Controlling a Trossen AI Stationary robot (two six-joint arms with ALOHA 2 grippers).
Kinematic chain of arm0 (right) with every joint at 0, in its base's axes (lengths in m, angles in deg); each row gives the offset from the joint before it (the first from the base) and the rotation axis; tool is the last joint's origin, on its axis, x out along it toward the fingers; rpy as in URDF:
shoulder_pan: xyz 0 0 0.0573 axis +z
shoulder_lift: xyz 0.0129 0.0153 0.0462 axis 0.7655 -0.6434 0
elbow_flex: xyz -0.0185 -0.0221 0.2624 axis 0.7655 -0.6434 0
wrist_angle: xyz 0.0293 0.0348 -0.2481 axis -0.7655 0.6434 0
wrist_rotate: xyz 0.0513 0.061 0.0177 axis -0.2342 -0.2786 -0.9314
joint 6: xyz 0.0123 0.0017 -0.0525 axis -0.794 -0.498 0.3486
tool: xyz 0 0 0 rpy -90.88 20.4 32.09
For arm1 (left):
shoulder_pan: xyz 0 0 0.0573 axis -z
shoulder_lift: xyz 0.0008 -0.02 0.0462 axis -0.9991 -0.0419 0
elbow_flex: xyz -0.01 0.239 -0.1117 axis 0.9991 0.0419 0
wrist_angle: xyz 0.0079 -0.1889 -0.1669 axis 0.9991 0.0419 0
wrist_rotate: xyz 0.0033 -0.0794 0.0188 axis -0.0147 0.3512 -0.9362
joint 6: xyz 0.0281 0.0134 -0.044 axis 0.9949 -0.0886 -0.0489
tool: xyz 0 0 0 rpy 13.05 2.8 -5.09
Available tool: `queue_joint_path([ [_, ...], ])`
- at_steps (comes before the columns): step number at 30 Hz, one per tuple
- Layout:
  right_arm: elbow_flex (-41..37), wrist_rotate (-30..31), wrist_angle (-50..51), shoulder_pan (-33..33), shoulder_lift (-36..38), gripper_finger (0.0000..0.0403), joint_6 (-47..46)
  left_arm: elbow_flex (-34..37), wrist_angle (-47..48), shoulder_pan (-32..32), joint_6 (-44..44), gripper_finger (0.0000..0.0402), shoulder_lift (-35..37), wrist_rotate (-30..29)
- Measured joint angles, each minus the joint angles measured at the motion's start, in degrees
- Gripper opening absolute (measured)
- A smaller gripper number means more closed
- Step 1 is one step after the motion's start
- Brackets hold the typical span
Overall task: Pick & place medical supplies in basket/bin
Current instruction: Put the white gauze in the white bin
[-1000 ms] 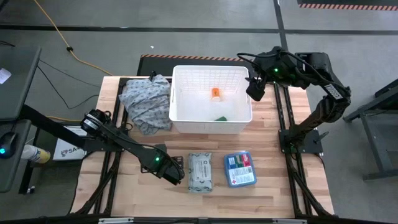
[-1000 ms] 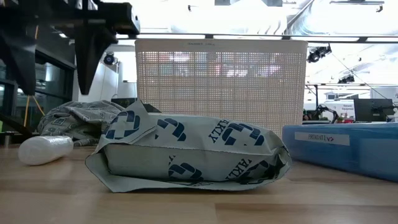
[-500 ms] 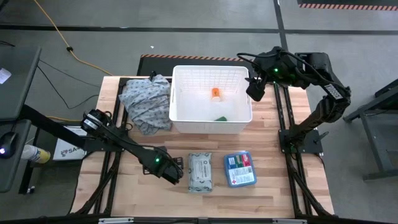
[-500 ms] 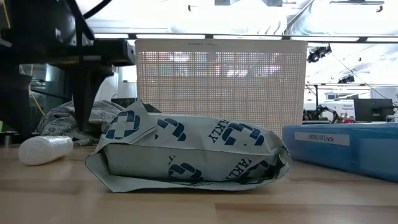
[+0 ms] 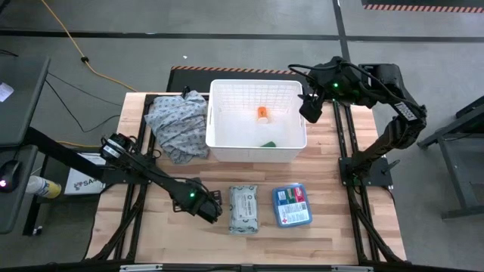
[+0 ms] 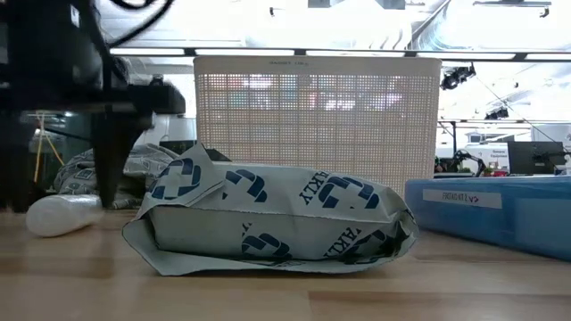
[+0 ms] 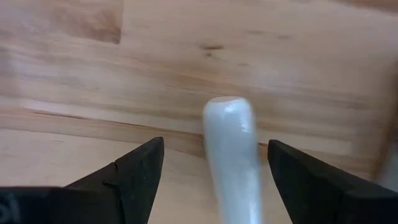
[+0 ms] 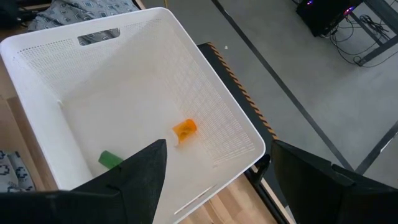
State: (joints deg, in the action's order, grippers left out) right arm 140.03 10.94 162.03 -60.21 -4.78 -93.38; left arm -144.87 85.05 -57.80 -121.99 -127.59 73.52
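- The left tool (image 5: 214,214) has sunk lower since a second ago: in the low view its dark fingers (image 6: 107,156) now reach down to the white tube (image 6: 64,214), where before they hung well above it.
- Its jaws stand spread, one on each side of the tube (image 7: 233,155), not pinching it.
- The tube lies on the counter (image 5: 340,227) near its front edge, just left of the wipes pack (image 5: 243,209).
- The blue box (image 5: 292,205) lies right of the pack; neither has moved.
- The basket (image 5: 214,113) stands farther back, holding the orange bottle (image 5: 262,113) and the green tube (image 5: 268,143), both unchanged.
- A grey cloth heap (image 5: 176,121) lies left of the basket.
- The right tool (image 5: 310,107) hovers by the basket's right rim as before, jaws spread and empty.
- Count: two tubes, one pack, one box, one bottle, one basket, two tools.
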Motion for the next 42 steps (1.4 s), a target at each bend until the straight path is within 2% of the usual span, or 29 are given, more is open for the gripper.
queue_joint_path([
  [5,0.0,0.0,0.0,0.0,0.0,0.0277,0.0,-0.2,-2.2,-2.1,2.4,0.0319,-3.0,4.6],
  [20,0.0,-0.4,0.0,0.0,0.0,0.0277,0.4,-0.3,-3.6,-4.3,4.5,0.0313,-5.1,7.8],
  [25,0.0,-0.4,-0.2,0.0,0.0,0.0277,0.4,-0.3,-4.1,-4.4,3.9,0.0265,-4.9,8.3],
  [37,0.0,-0.4,-0.2,0.0,0.0,0.0277,0.8,-0.3,-4.6,-4.3,1.9,0.0098,-4.7,7.8],
  [39,0.0,-0.4,-0.3,0.0,0.0,0.0277,1.5,-0.3,-4.7,-4.3,1.7,0.0082,-4.4,7.7],
  [42,0.0,-0.4,-0.4,0.0,0.0,0.0277,1.7,-0.2,-4.5,-4.3,1.8,0.0081,-3.0,7.3],
])
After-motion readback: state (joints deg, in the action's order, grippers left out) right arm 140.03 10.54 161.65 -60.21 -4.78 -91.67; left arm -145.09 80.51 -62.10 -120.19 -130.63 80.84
